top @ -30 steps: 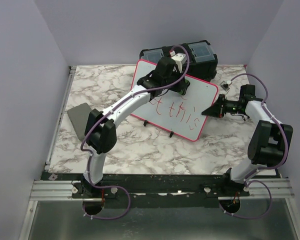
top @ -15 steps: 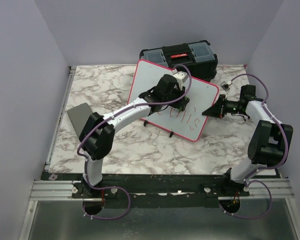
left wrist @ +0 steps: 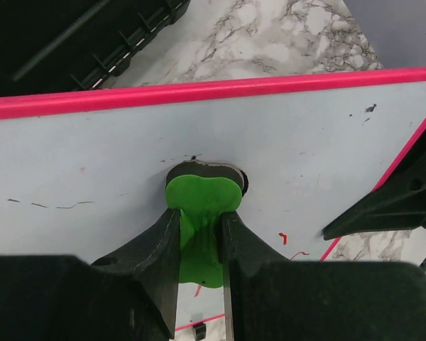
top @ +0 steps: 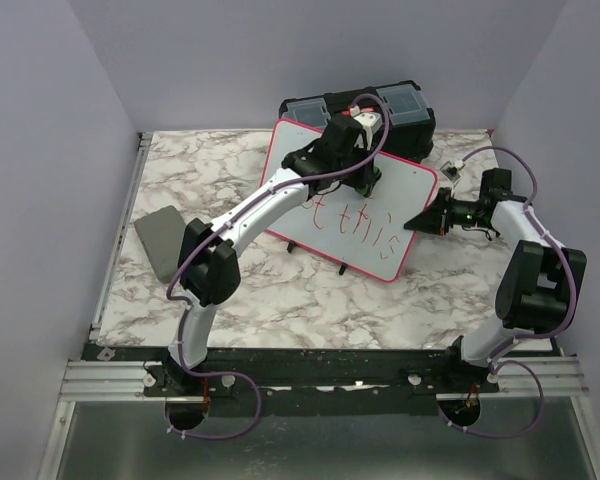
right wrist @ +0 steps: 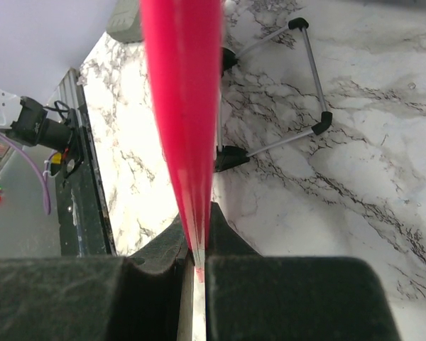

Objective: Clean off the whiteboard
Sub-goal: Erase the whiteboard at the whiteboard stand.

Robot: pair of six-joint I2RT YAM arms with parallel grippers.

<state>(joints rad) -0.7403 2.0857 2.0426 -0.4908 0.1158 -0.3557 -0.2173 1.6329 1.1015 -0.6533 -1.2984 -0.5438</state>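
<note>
— Whiteboard: where does it stand, and how does it look?
— It sits tilted at the far middle of the marble table, just in front of the black toolbox. It is white with a pink-red rim and rounded corners. Red handwriting crosses its lower half, and the upper half bears only faint dark specks and streaks.
— What of the arms?
— The left gripper is clamped on a green eraser, whose dark pad presses on the board's upper part. The right gripper pinches the board's right rim.
— Anything smaller?
— A grey pad lies well apart at the left. Wire legs with black feet prop the board from behind.
</note>
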